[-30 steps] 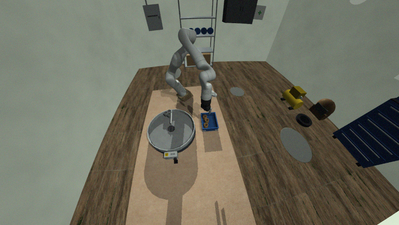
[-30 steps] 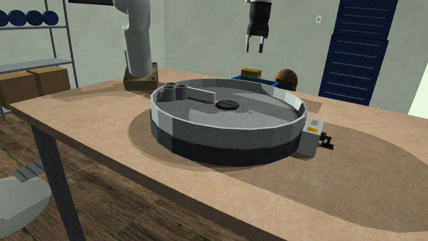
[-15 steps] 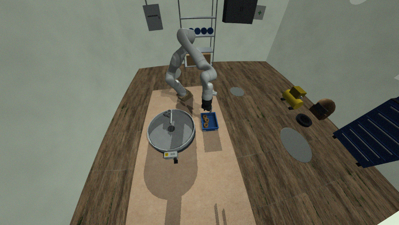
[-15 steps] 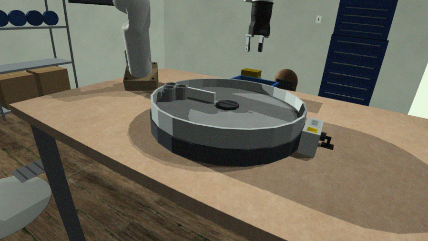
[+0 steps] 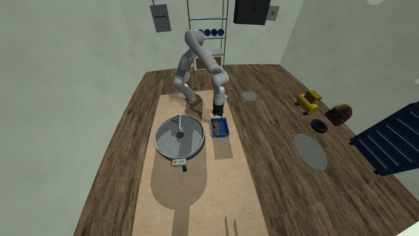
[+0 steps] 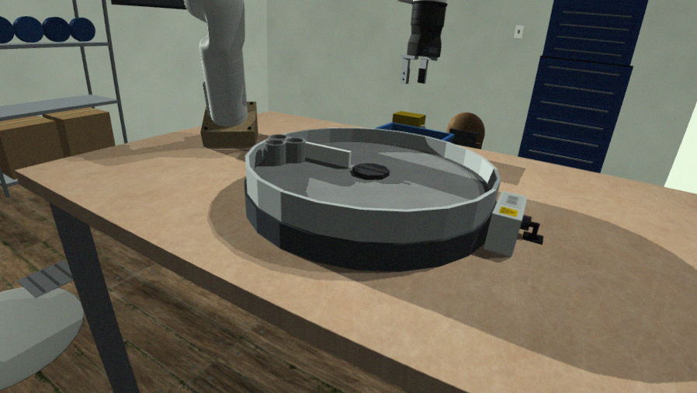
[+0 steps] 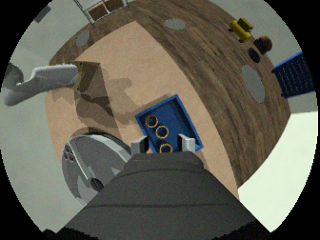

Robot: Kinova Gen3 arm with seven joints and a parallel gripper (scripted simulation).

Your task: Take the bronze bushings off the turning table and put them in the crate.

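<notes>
Top view: a pale tan rectangular surface carries a round grey turning table with a raised rim and, just beside it, a blue open-topped rectangular crate; three bronze ring-shaped bushings stand inside the crate, in a row along the side nearer the turning table; three grey cylindrical steel bushings stand upright on the turning table, clustered near its rim beside a thin, pale straight divider; the black two-finger gripper, at the end of a light grey jointed arm, hangs above the surface near the crate, clear of it; its fingers are spread fully open, holding nothing.
</notes>
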